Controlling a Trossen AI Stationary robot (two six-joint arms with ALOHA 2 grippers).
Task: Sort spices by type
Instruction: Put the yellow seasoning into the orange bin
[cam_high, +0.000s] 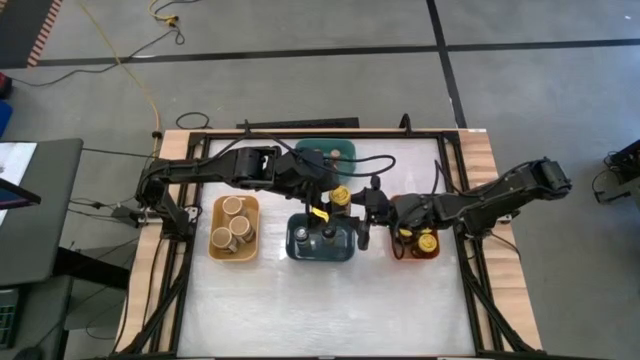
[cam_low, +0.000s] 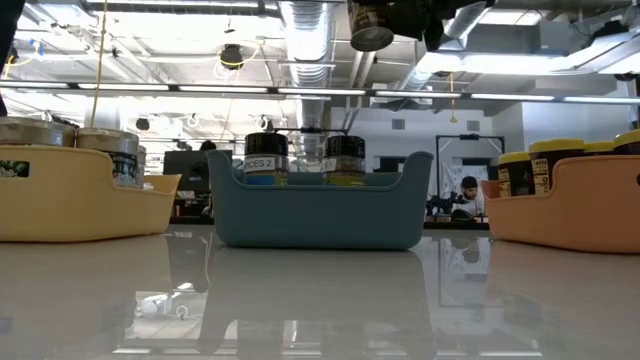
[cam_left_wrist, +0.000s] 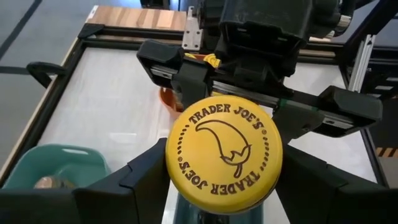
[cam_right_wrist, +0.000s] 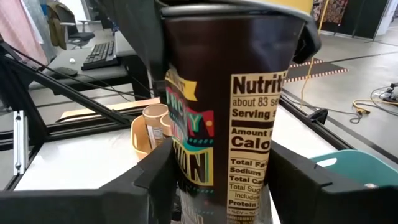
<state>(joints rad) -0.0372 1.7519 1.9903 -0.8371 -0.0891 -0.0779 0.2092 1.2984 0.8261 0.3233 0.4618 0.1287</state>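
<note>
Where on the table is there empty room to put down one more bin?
The white tabletop is bare all across the near strip, in front of the yellow bin, dark-blue bin and orange bin. It is crowded mid-table, where the left gripper and right gripper meet around a yellow-lidded jar above the dark-blue bin, near the teal bin.

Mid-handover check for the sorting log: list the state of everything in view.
Dark cylindrical spice jar with yellow lid: capped, upright, lifted above the bins.
Right end effector: shut on that jar.
Left end effector: at the same jar, grip unclear.
Rectangular yellow plastic bin: holds three upright tan-topped jars.
Rectangular dark-blue plastic bin: holds upright dark-lidded jars.
Rectangular orange plastic bin: holds yellow-lidded jars.
Rectangular teal plastic bin: partly hidden under the left arm.
</note>
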